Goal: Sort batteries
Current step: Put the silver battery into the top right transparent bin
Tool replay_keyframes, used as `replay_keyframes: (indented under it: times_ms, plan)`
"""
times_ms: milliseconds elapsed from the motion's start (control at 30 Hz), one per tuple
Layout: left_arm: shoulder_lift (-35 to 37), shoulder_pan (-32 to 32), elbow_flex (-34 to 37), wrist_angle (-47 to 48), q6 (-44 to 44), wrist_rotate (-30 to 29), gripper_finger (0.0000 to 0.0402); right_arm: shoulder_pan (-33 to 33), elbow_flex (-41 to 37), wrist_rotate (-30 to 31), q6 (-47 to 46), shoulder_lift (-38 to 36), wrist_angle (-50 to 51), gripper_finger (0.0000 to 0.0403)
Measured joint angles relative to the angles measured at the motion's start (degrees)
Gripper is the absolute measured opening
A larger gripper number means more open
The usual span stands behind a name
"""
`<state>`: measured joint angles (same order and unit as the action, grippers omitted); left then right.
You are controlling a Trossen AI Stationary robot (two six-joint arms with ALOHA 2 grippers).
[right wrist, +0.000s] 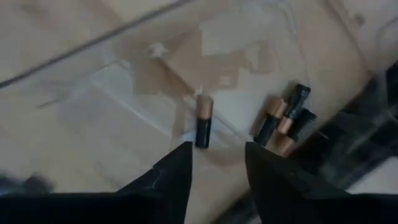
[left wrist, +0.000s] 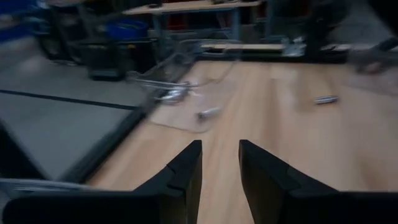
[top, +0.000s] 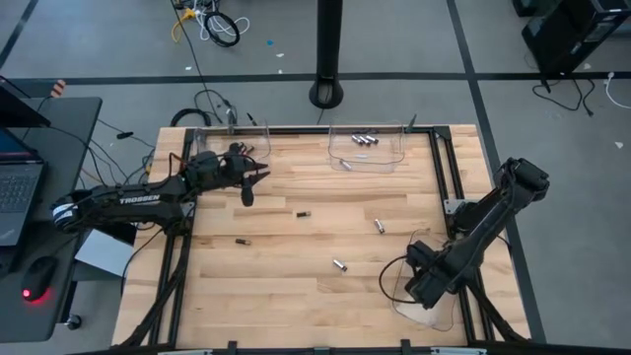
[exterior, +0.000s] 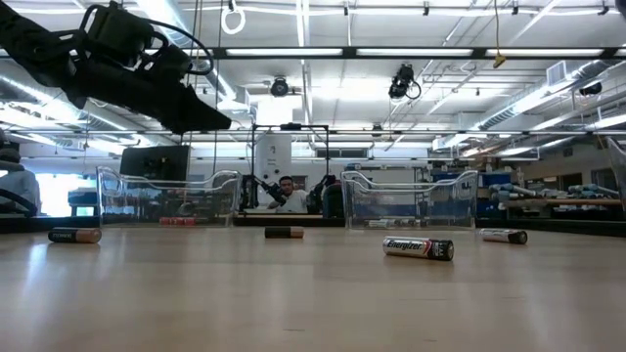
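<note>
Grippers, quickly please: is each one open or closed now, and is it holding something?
Left gripper: open, holding nothing, above the table.
Right gripper: open, holding nothing; a copper-and-black battery lies free just beyond its fingertips.

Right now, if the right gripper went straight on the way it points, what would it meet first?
Probably the copper-and-black battery lying just ahead of the open right gripper, inside the clear tray. More batteries lie off to one side. Depth is hard to judge.

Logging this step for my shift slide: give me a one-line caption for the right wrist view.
Right gripper, jaws open, above a copper-and-black battery lying in the clear tray near three more batteries.
</note>
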<state>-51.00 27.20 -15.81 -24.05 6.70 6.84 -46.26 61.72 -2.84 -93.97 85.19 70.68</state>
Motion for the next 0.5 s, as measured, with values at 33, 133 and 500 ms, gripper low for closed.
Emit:
replay_keyframes:
  times_ms: [33, 133, 500]
  plan:
    - [0.0, 0.0, 0.0, 0.0, -1.2, 1.6, 0.0110, 0.0, 2.4, 0.4, 0.8, 0.0, 2.2, 0.0153]
    - [0.0, -1.1, 0.0, 0.0, -2.6, 5.0, 0.0100, 0.0, 8.8, 5.5, 2.8, 0.0, 8.5, 0.0120]
    - [0.0, -14.4, -0.8, 0.1, -1.0, 5.9, 0.0029, 12.3, 11.7, 22.3, 28.9, 0.0, 3.8, 0.0018]
